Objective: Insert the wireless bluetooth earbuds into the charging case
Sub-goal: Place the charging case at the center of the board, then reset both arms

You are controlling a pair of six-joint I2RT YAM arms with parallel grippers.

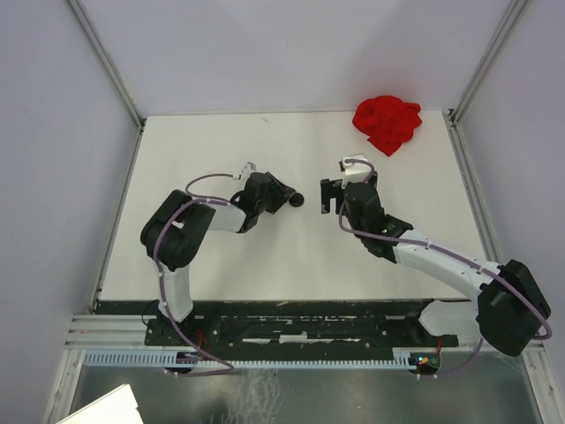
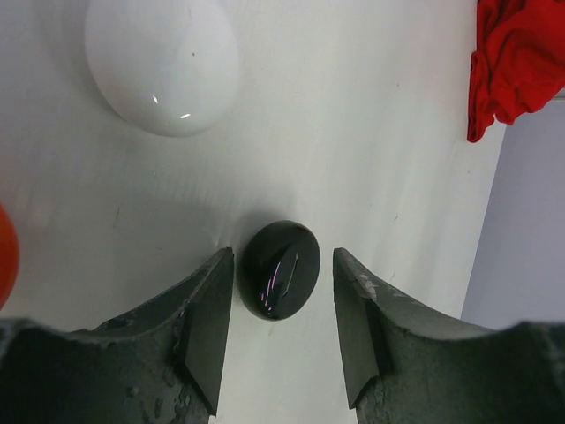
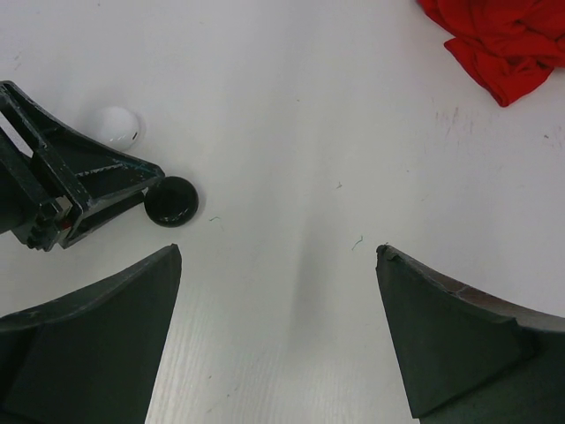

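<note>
1. Dark grey fingers [image 2: 207, 327] of the left end effector [image 2: 282, 254] fill the foreground of the left wrist view, parted partway and gripping nothing.
2. Between those two fingertips, a glossy black round case [image 2: 281, 276] lies flat on the white surface [image 1: 291, 256]. A sliver of bare surface shows on either side of it, and neither finger touches it.
3. Seen from above, the black case sits near the middle of the surface, just at the tip of the left arm.
4. A glossy white round case [image 2: 163, 66] rests farther out from the left end effector, up and to the left in its wrist view, apart from both the fingers and the black case.
5. A red rounded shape [image 2: 4, 256] shows at the left edge of the same view, cut off by the frame; too little is visible to say more.
6. The right end effector [image 3: 278, 252] hangs over bare surface with its fingers spread wide and nothing between them. It faces the left end effector across the middle of the surface, with the black case near but untouched.
7. A crumpled red cloth [image 1: 387, 124] lies at the far right corner of the surface, well apart from both arms and the cases.
</note>
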